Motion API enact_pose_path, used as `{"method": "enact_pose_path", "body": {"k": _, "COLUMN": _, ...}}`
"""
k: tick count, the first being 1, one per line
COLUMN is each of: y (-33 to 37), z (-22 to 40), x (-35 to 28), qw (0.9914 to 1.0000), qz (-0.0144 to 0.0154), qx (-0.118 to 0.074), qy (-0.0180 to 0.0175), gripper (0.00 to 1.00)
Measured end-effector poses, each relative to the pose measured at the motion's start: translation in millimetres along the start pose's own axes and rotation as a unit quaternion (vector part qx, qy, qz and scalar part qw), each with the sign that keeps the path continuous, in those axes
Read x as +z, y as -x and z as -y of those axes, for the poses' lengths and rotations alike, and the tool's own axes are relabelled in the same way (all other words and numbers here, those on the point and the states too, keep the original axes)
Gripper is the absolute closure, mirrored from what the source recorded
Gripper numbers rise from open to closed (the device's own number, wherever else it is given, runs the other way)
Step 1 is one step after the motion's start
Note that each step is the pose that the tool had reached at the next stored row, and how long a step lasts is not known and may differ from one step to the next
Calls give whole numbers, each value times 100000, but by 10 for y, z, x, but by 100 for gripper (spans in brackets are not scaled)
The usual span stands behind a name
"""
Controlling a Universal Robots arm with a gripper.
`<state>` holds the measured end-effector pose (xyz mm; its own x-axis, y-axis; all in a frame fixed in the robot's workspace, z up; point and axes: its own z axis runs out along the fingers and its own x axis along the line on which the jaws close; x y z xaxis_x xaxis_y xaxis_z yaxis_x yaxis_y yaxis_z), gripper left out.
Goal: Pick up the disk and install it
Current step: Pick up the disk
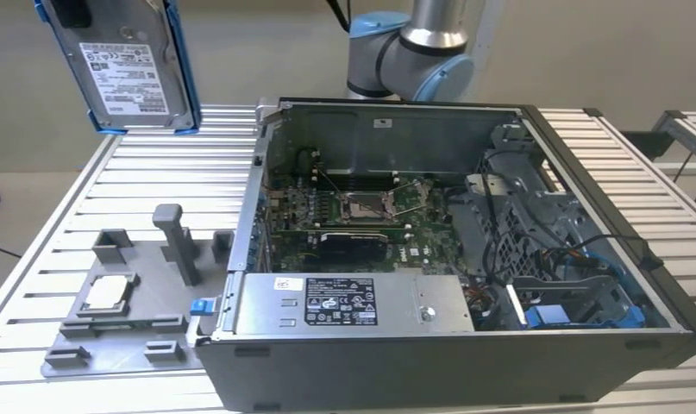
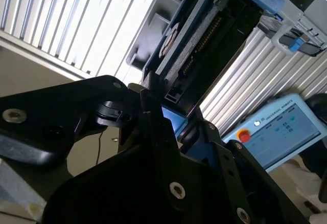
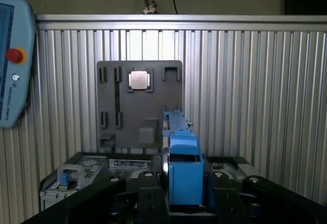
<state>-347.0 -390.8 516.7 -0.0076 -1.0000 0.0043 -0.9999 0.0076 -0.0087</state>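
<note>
The disk [image 1: 134, 73], a silver-grey drive with a white label in a blue carrier frame, hangs upright in the air at the exterior view's upper left, above the slatted table and left of the open computer case [image 1: 463, 241]. My gripper [image 1: 89, 13] holds its top end. The first wrist view has the disk [image 3: 184, 168] edge-on between the black fingers [image 3: 148, 188], with my gripper [image 3: 184, 196] shut on it. In the second wrist view the disk [image 2: 199, 40] juts out from my gripper [image 2: 179, 124].
A grey fixture tray [image 1: 152, 345] lies left of the case with a small silver chip [image 1: 106, 293] in it. A silver box [image 1: 348, 302] with a label sits at the case's front. Blue drive-bay parts [image 1: 567, 312] are at its right. A teach pendant [image 2: 286, 127] lies nearby.
</note>
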Motion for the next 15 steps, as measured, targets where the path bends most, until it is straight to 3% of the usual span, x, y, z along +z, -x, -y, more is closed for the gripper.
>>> {"method": "enact_pose_path", "body": {"k": 10, "y": 1, "z": 104, "x": 1, "qw": 100000, "qz": 5, "qx": 1, "qy": -2, "gripper": 100}}
{"method": "enact_pose_path", "body": {"k": 15, "y": -1, "z": 223, "x": 2, "qw": 100000, "qz": -3, "qx": -3, "qy": 33, "gripper": 100}}
